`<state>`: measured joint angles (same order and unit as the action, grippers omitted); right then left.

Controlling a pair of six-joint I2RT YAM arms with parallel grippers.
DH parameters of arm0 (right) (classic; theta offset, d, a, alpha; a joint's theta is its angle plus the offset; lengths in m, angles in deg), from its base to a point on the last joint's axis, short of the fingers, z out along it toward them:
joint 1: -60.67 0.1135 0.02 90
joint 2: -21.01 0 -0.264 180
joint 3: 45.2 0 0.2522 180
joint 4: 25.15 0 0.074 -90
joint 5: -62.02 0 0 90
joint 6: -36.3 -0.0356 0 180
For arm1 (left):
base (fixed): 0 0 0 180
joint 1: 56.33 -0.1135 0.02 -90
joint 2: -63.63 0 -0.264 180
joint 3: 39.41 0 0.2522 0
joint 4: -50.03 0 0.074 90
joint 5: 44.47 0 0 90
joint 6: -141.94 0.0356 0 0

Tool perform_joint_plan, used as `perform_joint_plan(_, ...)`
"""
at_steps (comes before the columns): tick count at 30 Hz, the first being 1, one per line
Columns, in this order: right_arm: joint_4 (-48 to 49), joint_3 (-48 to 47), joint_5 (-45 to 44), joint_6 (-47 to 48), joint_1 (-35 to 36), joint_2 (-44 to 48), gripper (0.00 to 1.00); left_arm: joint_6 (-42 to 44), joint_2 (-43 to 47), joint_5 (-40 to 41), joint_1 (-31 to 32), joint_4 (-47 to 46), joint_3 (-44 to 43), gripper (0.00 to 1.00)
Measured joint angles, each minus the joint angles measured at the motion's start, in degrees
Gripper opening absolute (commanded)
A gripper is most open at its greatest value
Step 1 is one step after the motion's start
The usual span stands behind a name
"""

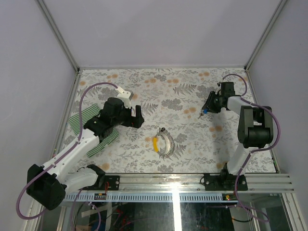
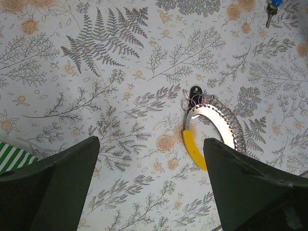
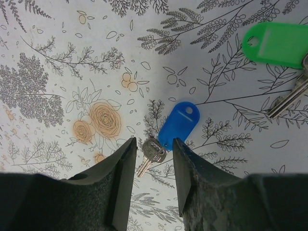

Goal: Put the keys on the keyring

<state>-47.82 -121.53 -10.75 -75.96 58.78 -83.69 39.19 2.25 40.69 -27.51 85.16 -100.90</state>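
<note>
- Top view: the bench (image 1: 192,96), covered in a grey-and-orange floral print, is carrying a thin silvery metal chain keyring (image 1: 167,144) near its middle. A yellow plastic tag (image 1: 155,144) is lying on the loop's 9 o'clock side. The left claw (image 1: 138,117) is hanging at 10 o'clock from the keyring, apart from it. A green-and-white striped cloth (image 1: 83,118) is lying under its arm. The right claw (image 1: 204,111) is pointing down at 2 o'clock from the keyring, well apart from it.
- Left wrist view: the left claw (image 2: 150,144) is standing wide, its dark fingers (image 2: 62,187) framing bare floral print. The keyring (image 2: 219,118) is lying at 2 o'clock from the gap, just beside the right-hand finger. Its yellow tag (image 2: 194,150) is pointing toward 5 o'clock, and a small black piece (image 2: 195,91) is sitting at the loop's 11 o'clock end. A tiny metal key with a blue plastic head, the blue key (image 2: 272,8), is lying in the 1 o'clock corner, well apart from the keyring.
- Right wrist view: the right claw (image 3: 154,144) is standing narrow, gripping nothing. Its fingers (image 3: 120,187) are flanking the blue key's silver metal end, with a slim gap showing on each side. The blue head (image 3: 179,122) is lying just past the fingertips at 1 o'clock. A metal key with a green plastic head, the green key (image 3: 276,43), is lying at 2 o'clock, apart from the blue key.
</note>
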Motion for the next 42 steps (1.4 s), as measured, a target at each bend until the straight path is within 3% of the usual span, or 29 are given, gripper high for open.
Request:
perform_joint_plan(32,-0.7,-0.5,1.0,0.5,0.0,-2.1,0.19,1.1,-1.1,-2.4,0.0,0.0,0.0,0.86)
perform_joint_plan(37,-0.7,-0.5,1.8,0.5,0.0,-2.2,0.19,1.1,-1.1,-2.4,0.0,0.0,0.0,0.85)
perform_joint_plan(42,-0.7,-0.5,2.0,0.6,0.0,-2.2,0.09,1.1,-1.1,-2.6,0.0,0.0,0.0,0.83)
